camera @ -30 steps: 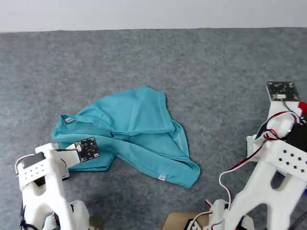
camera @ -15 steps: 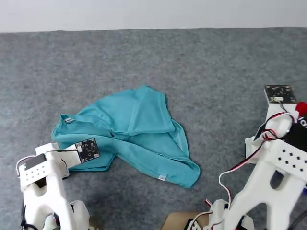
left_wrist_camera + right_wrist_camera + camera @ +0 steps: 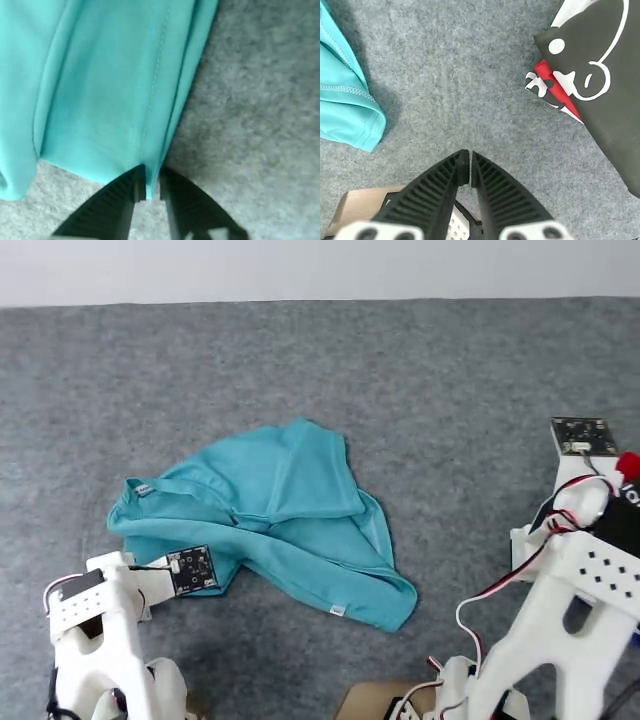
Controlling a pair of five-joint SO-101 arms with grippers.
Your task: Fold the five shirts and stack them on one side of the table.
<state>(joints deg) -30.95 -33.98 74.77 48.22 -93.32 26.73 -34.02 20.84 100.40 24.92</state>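
Note:
A teal shirt (image 3: 290,510) lies crumpled left of the table's middle, with a folded flap on top. My left gripper (image 3: 147,187) is at the shirt's near-left edge, shut on the hem of the teal shirt (image 3: 100,85), and the cloth's folds run toward its tips. At the table's right side my right gripper (image 3: 470,170) hangs shut over bare grey carpet with nothing in it. A corner of the teal shirt (image 3: 340,100) lies to one side of it. To its other side is a black shirt (image 3: 600,75) with white and red print.
The table is covered in grey carpet (image 3: 450,390), bare at the back and between the two arms. A brown cardboard piece (image 3: 375,702) sits at the near edge by the right arm's base.
The left arm has stayed roughly in place and closed its gripper on the shirt's near-left edge. The right arm barely shifted.

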